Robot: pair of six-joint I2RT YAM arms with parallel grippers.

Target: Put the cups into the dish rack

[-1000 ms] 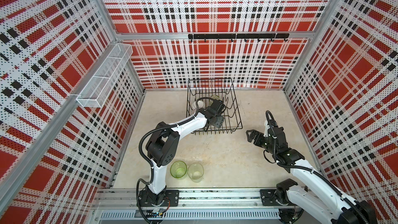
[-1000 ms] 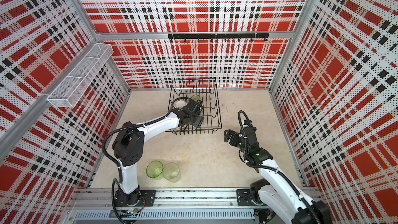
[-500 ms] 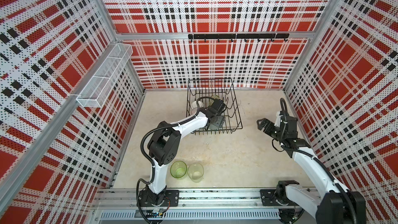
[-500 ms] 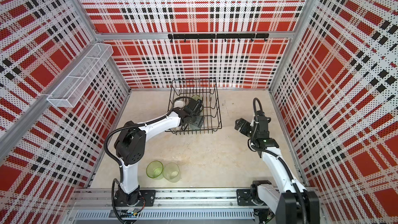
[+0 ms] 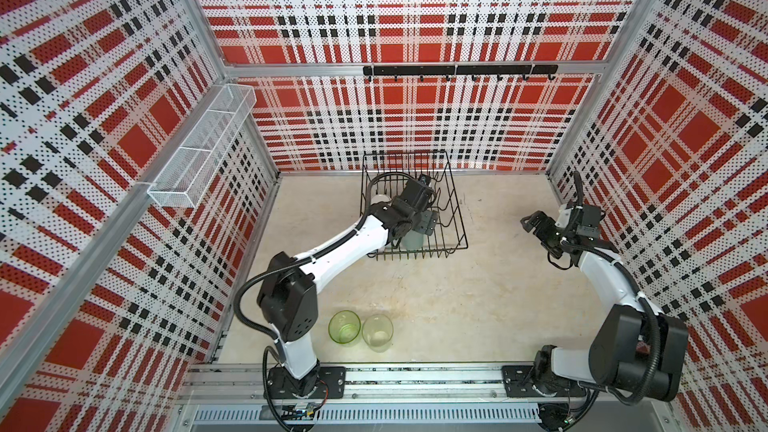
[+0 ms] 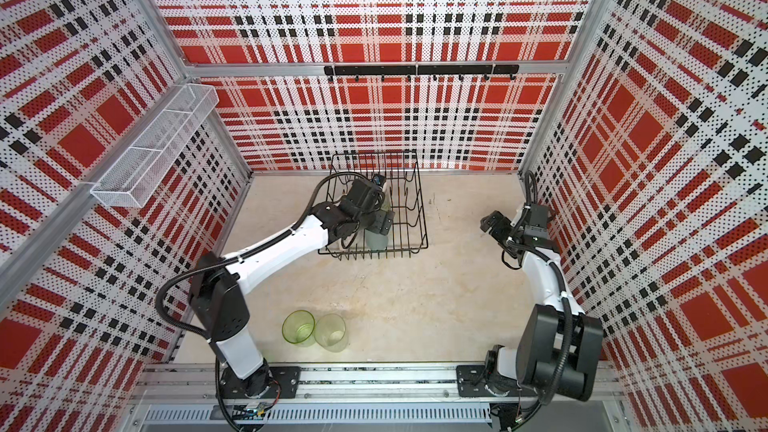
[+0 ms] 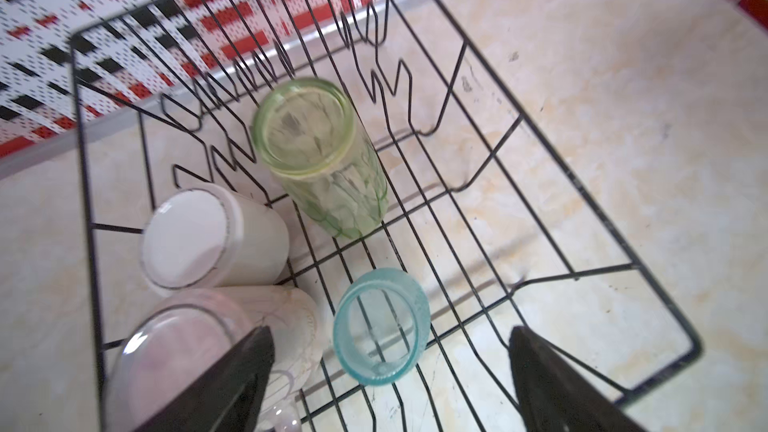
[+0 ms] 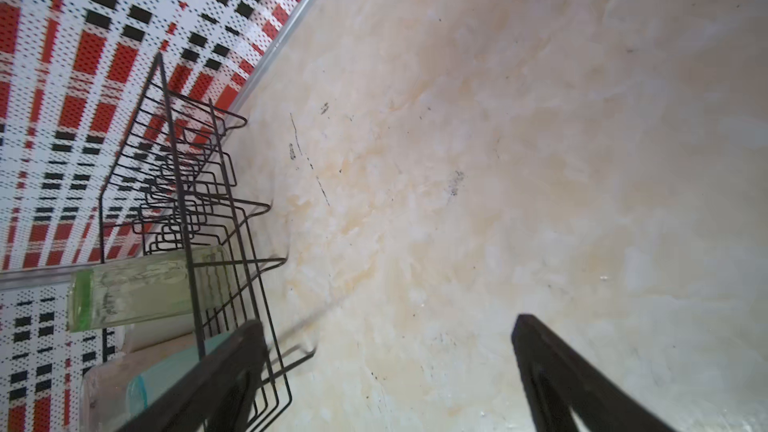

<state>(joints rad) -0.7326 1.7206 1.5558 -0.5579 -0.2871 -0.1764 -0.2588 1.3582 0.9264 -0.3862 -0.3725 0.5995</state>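
The black wire dish rack (image 5: 460, 218) (image 6: 420, 218) stands at the back middle of the table. The left wrist view shows what it holds: a green tumbler (image 7: 320, 151), a white mug (image 7: 208, 238), a pale pink mug (image 7: 187, 351) and a teal tumbler (image 7: 380, 326), all bottom up. My left gripper (image 5: 430, 220) (image 7: 390, 328) hangs open above the rack, its fingers raised clear of the teal tumbler. Near the front edge, a green tumbler (image 5: 344, 327) and a pale frosted tumbler (image 5: 377, 332) stand upright. My right gripper (image 5: 534, 222) (image 8: 387, 320) is open and empty, right of the rack.
A long white mesh basket (image 5: 199, 155) hangs on the left wall and a black hook rail (image 5: 457, 70) on the back wall. Both arm bases sit on the metal rail along the front. The right arm stands close to the right wall.
My right arm has swung from the table's middle towards the right wall. My left gripper has opened wider over the teal tumbler, which stays in the rack.
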